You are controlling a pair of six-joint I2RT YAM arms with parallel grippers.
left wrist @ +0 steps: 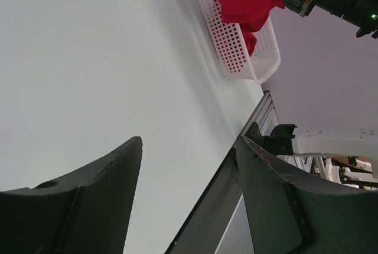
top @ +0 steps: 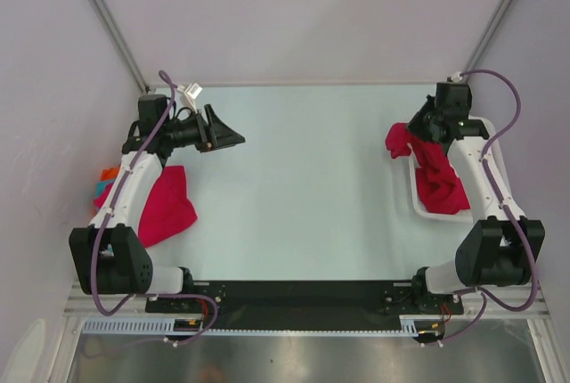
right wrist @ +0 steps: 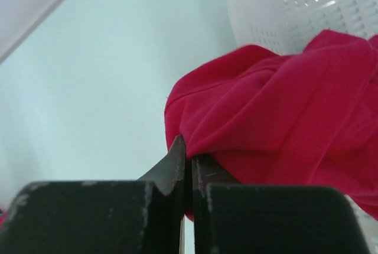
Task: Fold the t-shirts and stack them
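My right gripper (top: 411, 130) is shut on a crimson-red t-shirt (top: 436, 174) and holds it up over the left rim of the white mesh basket (top: 419, 209); the cloth drapes back into the basket. In the right wrist view the shirt (right wrist: 277, 124) is pinched between the closed fingers. It also shows in the left wrist view (left wrist: 248, 0). My left gripper (top: 233, 138) is open and empty above the table's far left. Another red t-shirt (top: 167, 205) lies folded on the table beside the left arm, partly under it. Small orange and teal garments (top: 105, 183) lie left of it.
The basket stands at the right side of the table, also seen in the left wrist view (left wrist: 236, 47). The black rail (top: 294, 294) runs along the near edge between the arm bases.
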